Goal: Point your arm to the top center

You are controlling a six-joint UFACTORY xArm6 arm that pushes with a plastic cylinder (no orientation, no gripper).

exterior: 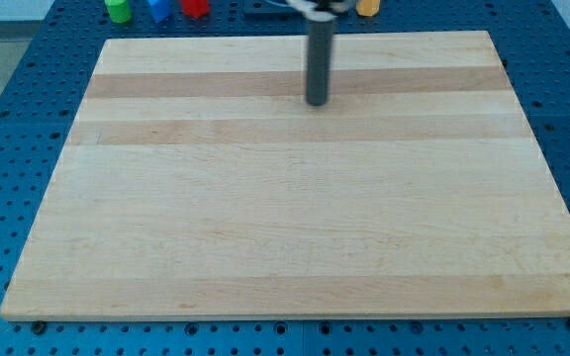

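My tip (317, 102) is at the lower end of the dark rod, which stands upright over the wooden board (295, 218), near the view's top, slightly right of the middle. No block lies on the board. A green block (118, 10), a blue block (160, 9), a red block (196, 8) and a yellow block (368, 7) sit off the board on the blue perforated table along the view's top edge, all well apart from my tip.
The blue perforated table (8, 129) surrounds the board on all sides. The blocks at the top are partly cut off by the view's edge, so their shapes are unclear.
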